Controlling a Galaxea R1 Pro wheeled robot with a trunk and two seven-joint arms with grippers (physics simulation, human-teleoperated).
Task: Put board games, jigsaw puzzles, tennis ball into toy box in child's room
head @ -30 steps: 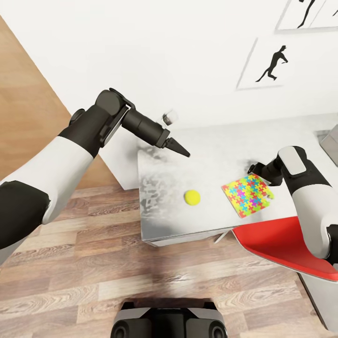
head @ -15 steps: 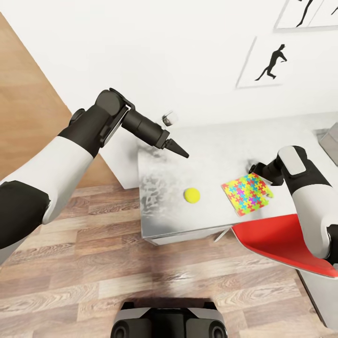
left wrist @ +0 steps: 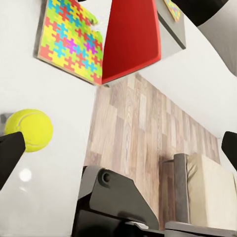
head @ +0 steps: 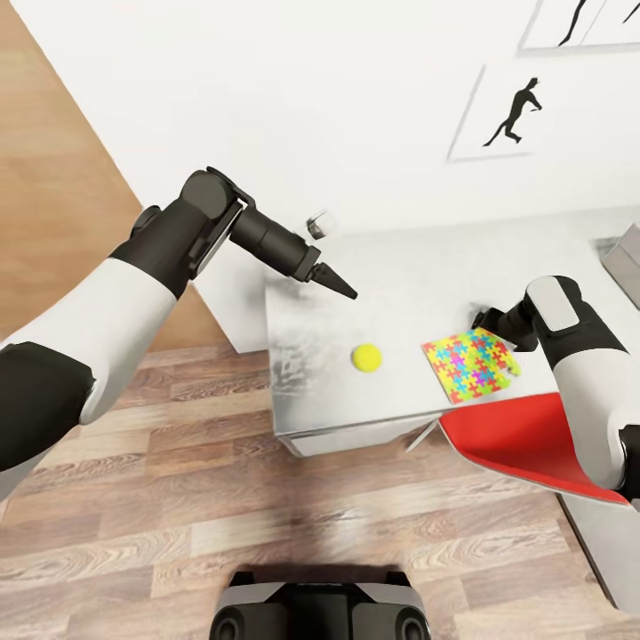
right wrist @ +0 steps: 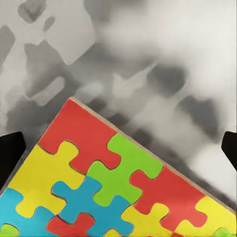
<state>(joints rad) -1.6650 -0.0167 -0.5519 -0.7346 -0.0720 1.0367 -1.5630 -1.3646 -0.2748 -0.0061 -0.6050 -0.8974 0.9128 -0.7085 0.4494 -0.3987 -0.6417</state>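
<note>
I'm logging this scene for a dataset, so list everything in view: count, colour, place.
tennis ball: one, yellow-green, on the table between the two arms
jigsaw puzzles: two, multicoloured, one flat on the table near its front edge, the other partly seen past the chair
table: one, pale grey, against the wall
chair: one, red, tucked at the table's front
pictures: two, black figures on white, on the wall
floor: wood planks
left tool: dark, above the table's back left part, open in its wrist view
right tool: dark, at the first puzzle's far corner, open
</note>
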